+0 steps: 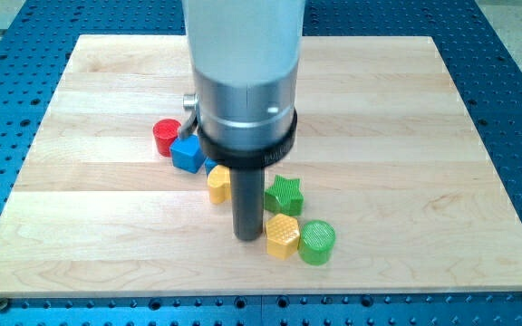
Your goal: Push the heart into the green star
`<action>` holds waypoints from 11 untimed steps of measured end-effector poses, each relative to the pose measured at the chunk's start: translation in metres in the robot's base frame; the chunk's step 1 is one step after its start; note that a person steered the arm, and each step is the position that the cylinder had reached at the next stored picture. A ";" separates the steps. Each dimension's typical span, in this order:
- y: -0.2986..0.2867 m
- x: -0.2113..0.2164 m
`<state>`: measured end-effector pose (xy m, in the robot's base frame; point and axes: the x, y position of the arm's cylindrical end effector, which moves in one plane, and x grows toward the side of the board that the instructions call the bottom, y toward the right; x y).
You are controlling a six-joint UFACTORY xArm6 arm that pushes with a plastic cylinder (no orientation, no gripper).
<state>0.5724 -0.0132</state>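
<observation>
My tip (246,237): on the counter (406,163), just left of the yellow hexagon (282,235)
End effector: a bare rod, holding nothing
Yellow heart (218,184): partly hidden behind the rod
Green star (285,193): just right of the rod
Green cylinder (316,243): touching the hexagon
Red cylinder (165,138), blue cube (188,154): upper left

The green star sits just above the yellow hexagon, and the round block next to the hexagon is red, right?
Not quite. The green star does sit just above the yellow hexagon, but the round block touching the hexagon on the view's right is green, not red. The camera view shows it. The red round block sits farther up on the view's left.
</observation>
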 end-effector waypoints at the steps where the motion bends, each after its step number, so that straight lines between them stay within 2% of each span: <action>1: -0.050 0.008; 2: -0.103 -0.040; 3: -0.107 -0.064; 4: -0.090 -0.070; 6: -0.011 -0.070; 8: -0.020 -0.046; 9: -0.039 -0.006; 10: -0.032 0.033; 11: -0.025 0.046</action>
